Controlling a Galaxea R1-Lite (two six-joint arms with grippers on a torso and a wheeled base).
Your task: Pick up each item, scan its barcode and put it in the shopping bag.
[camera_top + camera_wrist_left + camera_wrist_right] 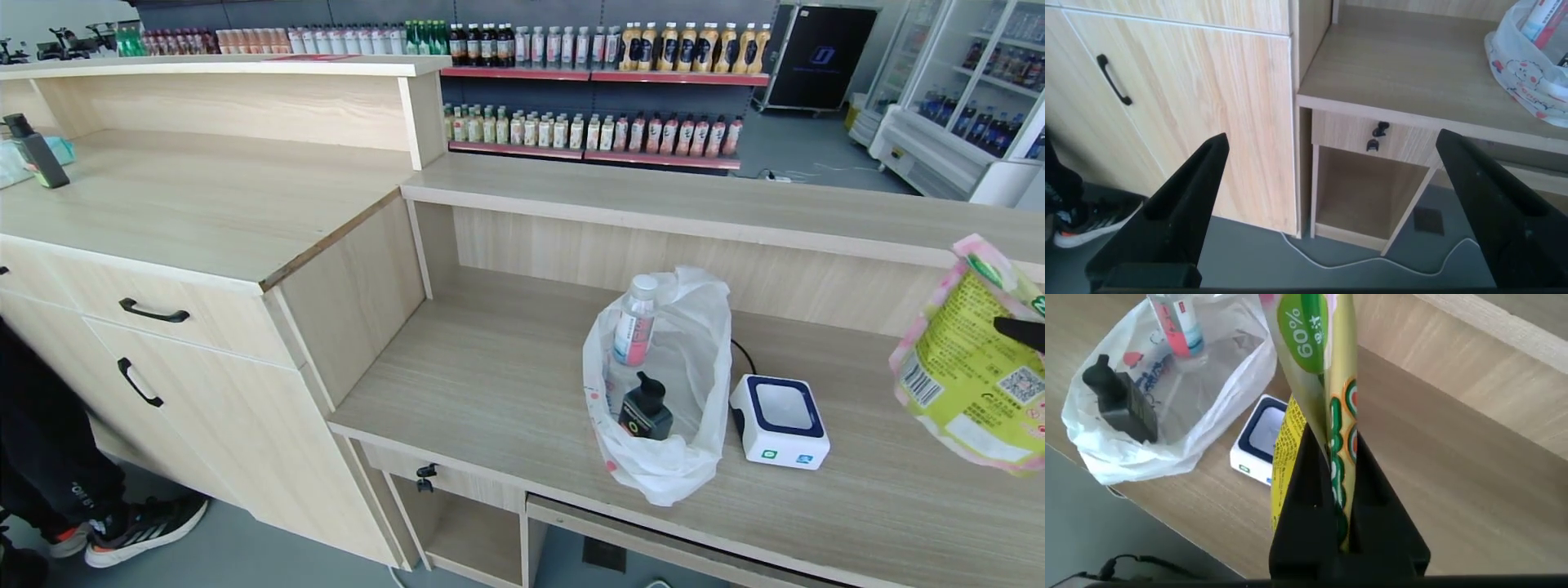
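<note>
The right gripper [1339,514] is clamped tight on the side edge of a snack pouch [971,367], its two black fingers pinching the flattened pack between them. The pouch is green and yellow with a pink border. It hangs in the air above the counter [490,376], at about 3 o'clock from the scanner [780,420] and well apart from it. A striped patch on its near face looks like the barcode, though it is small in the head view.

The scanner, white with a dark blue frame, sits flat on the counter just beside the shopping bag [653,478], at the bag's 3 o'clock. The bag is white plastic and stands open. Inside it, a clear bottle [635,327] with a pink label stands at 12 o'clock and a black pump bottle [645,408] at 6 o'clock.

The left gripper [1333,139] is spread wide and holds nothing. It is raised in front of the counter, facing a cabinet door [1192,114] and the open cubby [1364,196] under a small drawer.
</note>
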